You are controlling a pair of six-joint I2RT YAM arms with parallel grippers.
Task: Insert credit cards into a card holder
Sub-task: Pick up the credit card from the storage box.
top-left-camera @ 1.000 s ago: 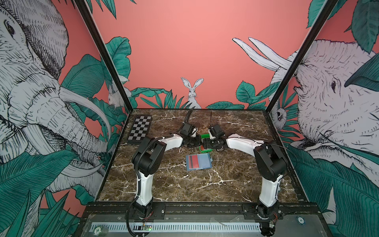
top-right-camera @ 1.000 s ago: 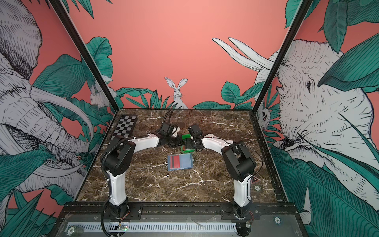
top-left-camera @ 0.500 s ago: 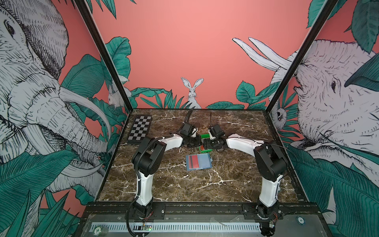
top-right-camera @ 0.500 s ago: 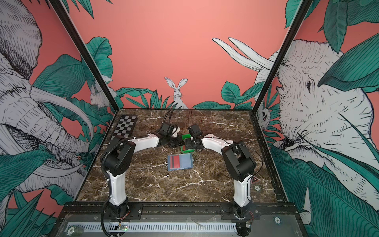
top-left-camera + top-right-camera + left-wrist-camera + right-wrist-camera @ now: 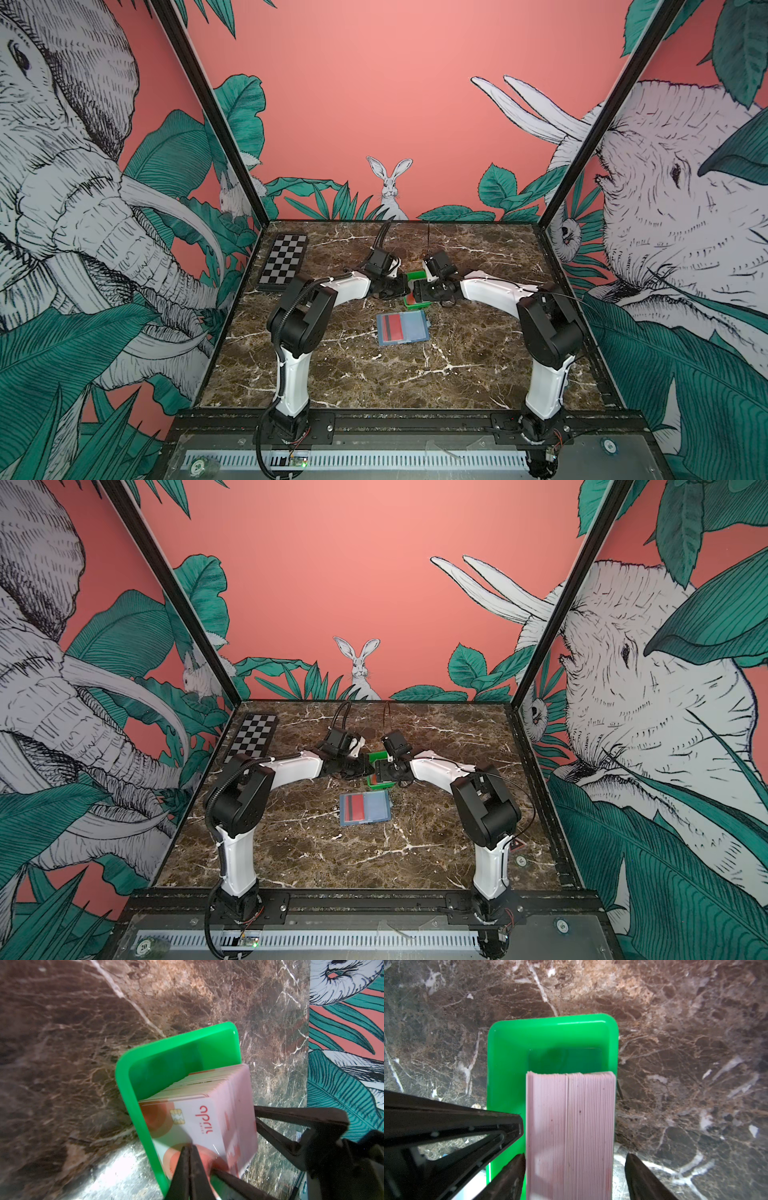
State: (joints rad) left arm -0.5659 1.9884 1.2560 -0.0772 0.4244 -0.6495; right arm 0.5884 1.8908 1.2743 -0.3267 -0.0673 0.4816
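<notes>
Although the open card holder (image 5: 413,327) near the green tray (image 5: 417,306) already held one red card (image 5: 395,326), the stack of cards (image 5: 571,1122) stood waiting in that tray; the right gripper (image 5: 574,1156) straddled it open, the left gripper (image 5: 189,1149) closed at its front card (image 5: 195,1120).

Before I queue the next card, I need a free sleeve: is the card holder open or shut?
Open: the card holder lies spread flat on the table, a red card showing inside.
</notes>
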